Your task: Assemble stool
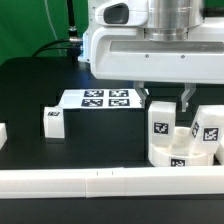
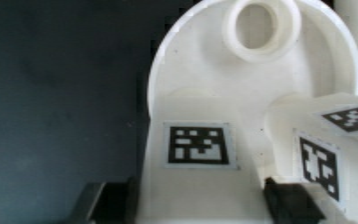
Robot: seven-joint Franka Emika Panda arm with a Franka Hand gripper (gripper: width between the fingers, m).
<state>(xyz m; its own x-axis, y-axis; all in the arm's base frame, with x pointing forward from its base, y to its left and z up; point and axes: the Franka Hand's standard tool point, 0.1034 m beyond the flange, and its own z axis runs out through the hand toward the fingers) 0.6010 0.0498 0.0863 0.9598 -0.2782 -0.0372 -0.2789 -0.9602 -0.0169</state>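
Jaws astride the first leg, gripper (image 1: 166, 97) hanging over the seat (image 1: 160, 152)

Seat and legs sit at the exterior view's right, close to the long white rail (image 1: 100, 185) that runs along the near side of the black table (image 1: 25, 100). The seat is a thick white disc lying flat, with a square tag on its side wall. Two white block legs stand upright on it. The first leg (image 1: 160, 118) is toward the exterior view's left of the disc, right under the gripper. The second leg (image 1: 208, 125) is at the disc's right edge. Each shows a black-and-white tag on the face turned to the camera. Whether either is pushed home in a socket cannot be told. The third leg (image 1: 54, 120) rests alone on the table, well apart at the exterior view's left, near a corner of the marker board (image 1: 100, 98), which lies flat farther back.

The two fingers hang one on either side of the first leg's top. Whether either finger touches that leg, or they grip it, cannot be told.

From the wrist view, the gripper (image 2: 199, 200) shows as two dark fingertips (image 2: 101, 200) set wide, with the first leg filling the space between them. An oval socket (image 2: 256, 25) lies open and bare at the seat's far end. A square tag (image 2: 199, 145) sits on that leg between the fingers. The second leg (image 2: 336, 125) stands just outside one finger, with tags on two faces
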